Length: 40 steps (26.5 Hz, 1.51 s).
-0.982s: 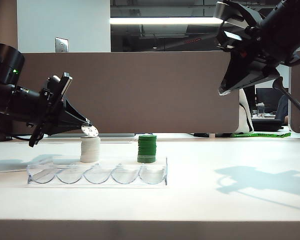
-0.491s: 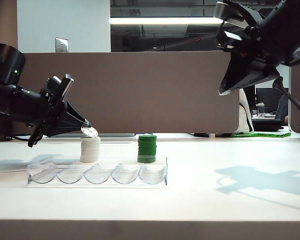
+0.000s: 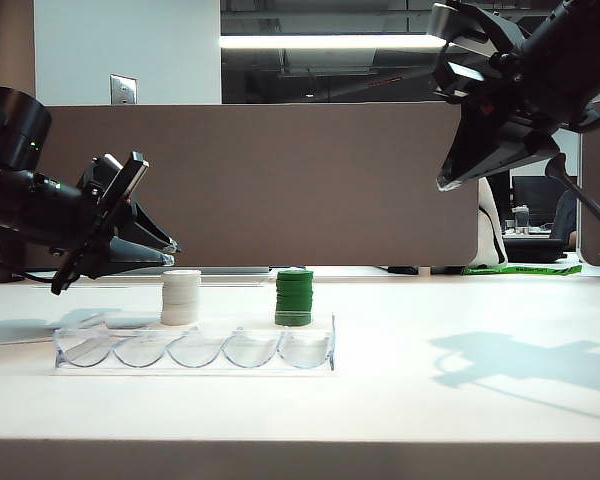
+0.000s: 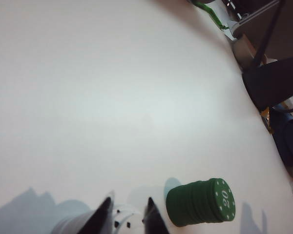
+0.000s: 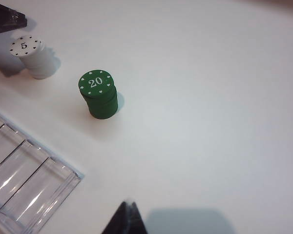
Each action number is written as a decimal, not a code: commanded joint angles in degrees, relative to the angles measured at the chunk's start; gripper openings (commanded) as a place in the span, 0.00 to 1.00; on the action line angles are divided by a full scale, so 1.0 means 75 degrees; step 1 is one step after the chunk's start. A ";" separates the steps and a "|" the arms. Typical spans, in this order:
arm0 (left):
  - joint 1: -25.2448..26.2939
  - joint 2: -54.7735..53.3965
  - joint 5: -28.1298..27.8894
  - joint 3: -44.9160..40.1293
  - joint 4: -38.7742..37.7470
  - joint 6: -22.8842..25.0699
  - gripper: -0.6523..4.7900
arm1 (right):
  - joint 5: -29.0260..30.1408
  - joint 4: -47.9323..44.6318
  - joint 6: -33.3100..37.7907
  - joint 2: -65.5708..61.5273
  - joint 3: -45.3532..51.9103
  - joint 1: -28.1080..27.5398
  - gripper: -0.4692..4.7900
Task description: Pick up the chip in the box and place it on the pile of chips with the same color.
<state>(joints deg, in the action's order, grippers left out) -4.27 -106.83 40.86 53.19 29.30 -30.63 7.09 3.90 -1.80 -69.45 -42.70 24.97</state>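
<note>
Wide white tabletop (image 3: 480, 400) fills the scene, and across its near left lies the box (image 3: 195, 349), the long clear tray with its scalloped slots, nothing visible inside them. Behind the box stand two short stacks, well apart from each other: the green stack (image 3: 294, 297) on the right, its top chip marked "20" in the right wrist view, and the pile of white chips (image 3: 181, 297) on the left.

Up high on the right hangs the right claw (image 5: 127, 219), far above the tabletop; its dark fingertips sit pressed together, nothing between them.

Over on the left, the left claw (image 4: 128, 218) hovers low, just above and beside the white pile, its two fingers spread with a clear gap and gripping nothing; through that gap the left wrist view shows the dotted rim of a white chip.

And there is the chip (image 5: 24, 45): it lies flat on top of the white pile, its "5" facing up, level with the stack.
</note>
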 commanded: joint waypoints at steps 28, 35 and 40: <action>0.0676 0.3824 -0.1565 -0.0067 -0.1384 0.3888 0.11 | 0.0058 -0.1215 -0.0393 0.4392 0.2445 -0.2664 0.08; 0.0664 0.4858 -0.1915 -0.0860 -0.1381 0.3891 0.11 | -0.0513 -0.1303 -0.0388 0.6481 0.3552 -0.2667 0.08; 0.0664 0.5718 -0.2063 -0.1615 -0.1387 0.4118 0.11 | -0.1154 -0.1349 -0.0338 0.8099 0.4383 -0.2684 0.08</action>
<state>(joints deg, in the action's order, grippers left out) 0.75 -65.30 26.00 41.71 18.37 -0.78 0.45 -5.34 -4.56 -10.22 -10.59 4.95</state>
